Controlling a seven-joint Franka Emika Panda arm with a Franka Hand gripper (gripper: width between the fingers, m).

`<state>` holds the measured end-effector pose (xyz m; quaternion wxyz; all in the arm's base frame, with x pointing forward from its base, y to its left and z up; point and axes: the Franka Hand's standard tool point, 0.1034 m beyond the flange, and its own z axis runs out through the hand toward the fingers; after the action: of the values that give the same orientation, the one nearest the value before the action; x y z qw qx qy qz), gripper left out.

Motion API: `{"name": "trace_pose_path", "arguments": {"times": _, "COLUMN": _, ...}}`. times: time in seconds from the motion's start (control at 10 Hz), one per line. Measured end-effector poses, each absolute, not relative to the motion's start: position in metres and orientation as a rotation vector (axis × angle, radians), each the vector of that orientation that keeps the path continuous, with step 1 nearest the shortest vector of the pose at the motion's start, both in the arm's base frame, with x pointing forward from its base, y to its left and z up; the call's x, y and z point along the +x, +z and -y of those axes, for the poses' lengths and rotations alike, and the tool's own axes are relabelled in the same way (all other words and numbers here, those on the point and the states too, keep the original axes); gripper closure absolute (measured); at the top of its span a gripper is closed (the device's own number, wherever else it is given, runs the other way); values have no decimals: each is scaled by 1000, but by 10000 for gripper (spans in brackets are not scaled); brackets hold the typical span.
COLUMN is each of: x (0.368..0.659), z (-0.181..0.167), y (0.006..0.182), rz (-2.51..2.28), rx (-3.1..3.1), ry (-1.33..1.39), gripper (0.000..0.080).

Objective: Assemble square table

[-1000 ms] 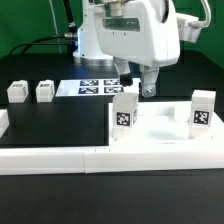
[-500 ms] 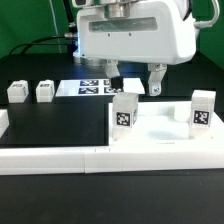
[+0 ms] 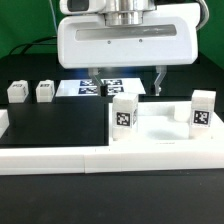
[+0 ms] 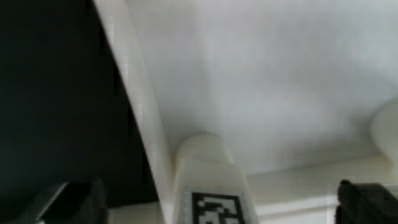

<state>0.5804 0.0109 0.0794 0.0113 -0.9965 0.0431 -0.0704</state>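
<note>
The white square table top (image 3: 160,128) lies at the exterior view's right. Two white tagged legs stand upright on it, one at its left corner (image 3: 124,110) and one at its right (image 3: 203,108). Two more tagged legs (image 3: 16,91) (image 3: 44,91) lie on the black table at the left. My gripper (image 3: 126,82) hangs open just above and behind the left upright leg. In the wrist view that leg (image 4: 214,190) shows between my spread dark fingers (image 4: 71,205), untouched, over the white top (image 4: 267,90). My gripper (image 4: 217,205) holds nothing.
The marker board (image 3: 100,87) lies behind the gripper. A long low white border rail (image 3: 80,158) runs along the front, with a short white end piece (image 3: 3,122) at the left. A dark mat (image 3: 55,122) lies beside the table top.
The hand has turned broadside to the exterior view and looms larger. Its fingers still stand wide apart, straddling the left upright leg. The parts have not moved.
</note>
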Motion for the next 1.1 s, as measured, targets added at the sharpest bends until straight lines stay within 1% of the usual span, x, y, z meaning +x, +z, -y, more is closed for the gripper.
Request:
{"name": "trace_pose_path", "arguments": {"times": 0.2, "x": 580, "z": -10, "y": 78, "rz": -205, "rx": -3102, "ry": -213, "gripper": 150}}
{"name": "trace_pose_path", "arguments": {"times": 0.3, "x": 564, "z": 0, "y": 57, "rz": -142, "rx": -3100, "ry": -46, "gripper": 150}}
{"name": "trace_pose_path", "arguments": {"times": 0.4, "x": 563, "z": 6, "y": 36, "rz": -152, "rx": -3107, "ry": 5, "gripper": 150}}
{"name": "trace_pose_path", "arguments": {"times": 0.5, "x": 558, "z": 9, "y": 23, "rz": -141, "rx": -3115, "ry": 26, "gripper": 150}}
{"name": "trace_pose_path", "arguments": {"times": 0.6, "x": 551, "z": 15, "y": 16, "rz": -122, "rx": -3126, "ry": 19, "gripper": 150}}
{"name": "trace_pose_path", "arguments": {"times": 0.8, "x": 547, "z": 12, "y": 10, "rz": -149, "rx": -3140, "ry": -30, "gripper": 150}}
{"name": "trace_pose_path", "arguments": {"times": 1.0, "x": 547, "z": 14, "y": 10, "rz": -155, "rx": -3140, "ry": -30, "gripper": 150}}
{"name": "trace_pose_path", "arguments": {"times": 1.1, "x": 547, "z": 14, "y": 10, "rz": -155, "rx": -3140, "ry": -30, "gripper": 297}}
